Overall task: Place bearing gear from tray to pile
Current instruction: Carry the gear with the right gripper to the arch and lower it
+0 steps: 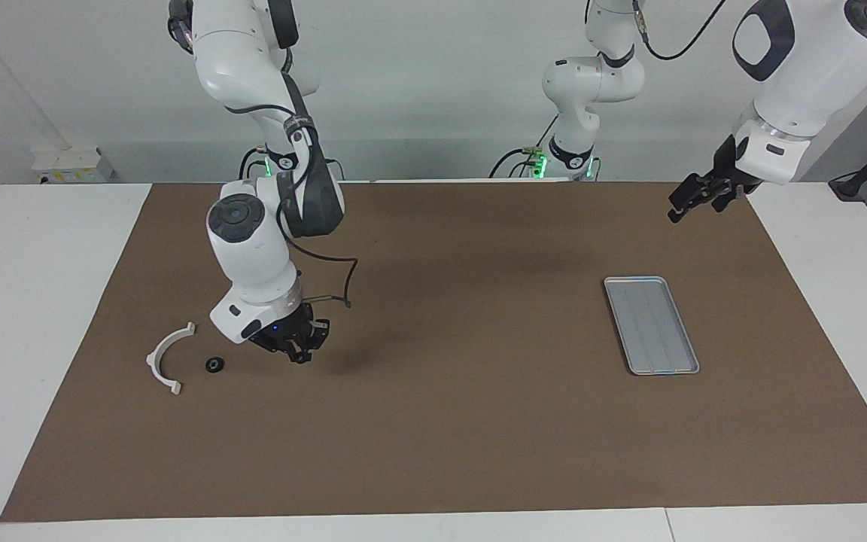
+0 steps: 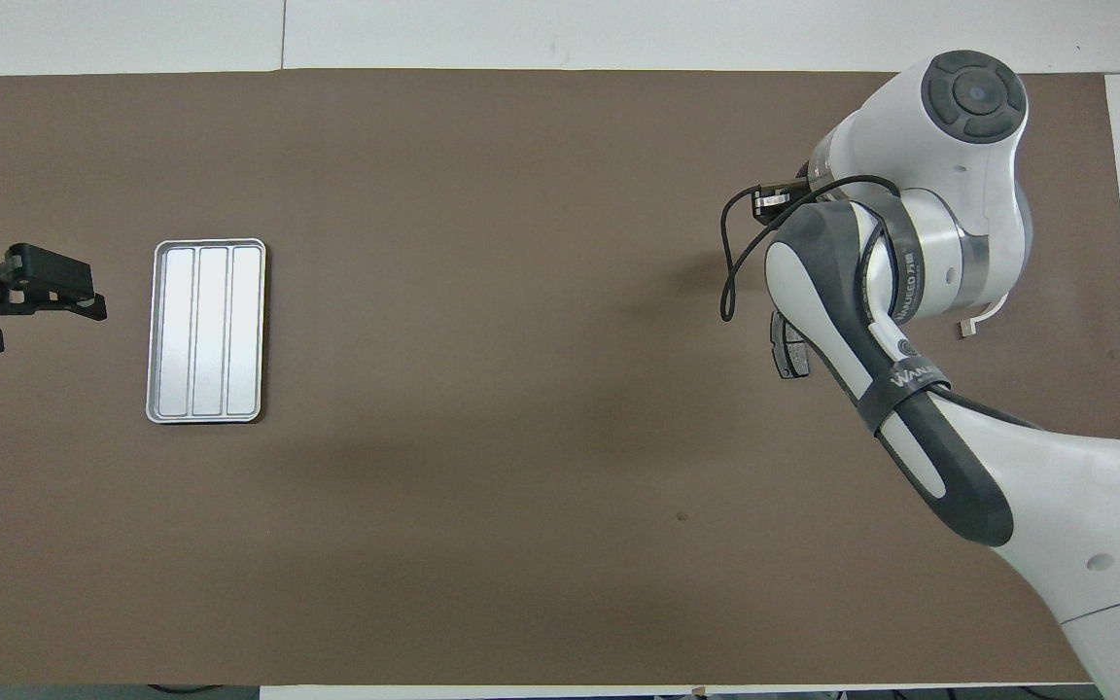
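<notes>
The small black bearing gear (image 1: 214, 365) lies on the brown mat (image 1: 448, 436) just beside the white half-ring bracket (image 1: 166, 358), at the right arm's end of the desk (image 1: 19, 301). The right gripper (image 1: 299, 351) hangs low over the mat close to the gear, its fingers slightly apart; whether it pinches anything cannot be told. In the overhead view this arm covers most of the pile, leaving one dark plate (image 2: 786, 352) partly showing. The silver tray (image 1: 650, 324) sits well apart, toward the left arm's end, with nothing in it. The left gripper (image 1: 685, 200) waits raised near the mat's corner, fingers spread.
</notes>
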Available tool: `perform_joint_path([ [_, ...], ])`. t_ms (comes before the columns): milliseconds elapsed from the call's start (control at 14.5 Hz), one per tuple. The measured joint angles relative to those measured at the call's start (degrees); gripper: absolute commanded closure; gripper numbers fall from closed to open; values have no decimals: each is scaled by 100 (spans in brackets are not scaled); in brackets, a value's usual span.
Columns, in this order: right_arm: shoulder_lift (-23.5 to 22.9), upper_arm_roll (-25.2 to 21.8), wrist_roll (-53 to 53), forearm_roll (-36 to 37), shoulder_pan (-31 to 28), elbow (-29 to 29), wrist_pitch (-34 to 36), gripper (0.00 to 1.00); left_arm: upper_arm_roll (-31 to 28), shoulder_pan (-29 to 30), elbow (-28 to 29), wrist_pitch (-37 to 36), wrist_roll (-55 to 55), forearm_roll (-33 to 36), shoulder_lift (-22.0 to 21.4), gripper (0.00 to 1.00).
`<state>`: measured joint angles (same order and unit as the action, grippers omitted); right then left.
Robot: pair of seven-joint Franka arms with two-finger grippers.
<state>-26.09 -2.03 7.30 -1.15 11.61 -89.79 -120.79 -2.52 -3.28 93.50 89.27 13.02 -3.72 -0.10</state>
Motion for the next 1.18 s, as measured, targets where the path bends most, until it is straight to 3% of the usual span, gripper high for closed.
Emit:
perform_joint_path([
  [691,-217,2,-1506,-107,-831,-637,-882,100,0,0,0,0,0,0,-3,0],
  [1175,-184,33,-1678,-189,-898,-1093,-1094,100,0,0,0,0,0,0,-5,0],
])
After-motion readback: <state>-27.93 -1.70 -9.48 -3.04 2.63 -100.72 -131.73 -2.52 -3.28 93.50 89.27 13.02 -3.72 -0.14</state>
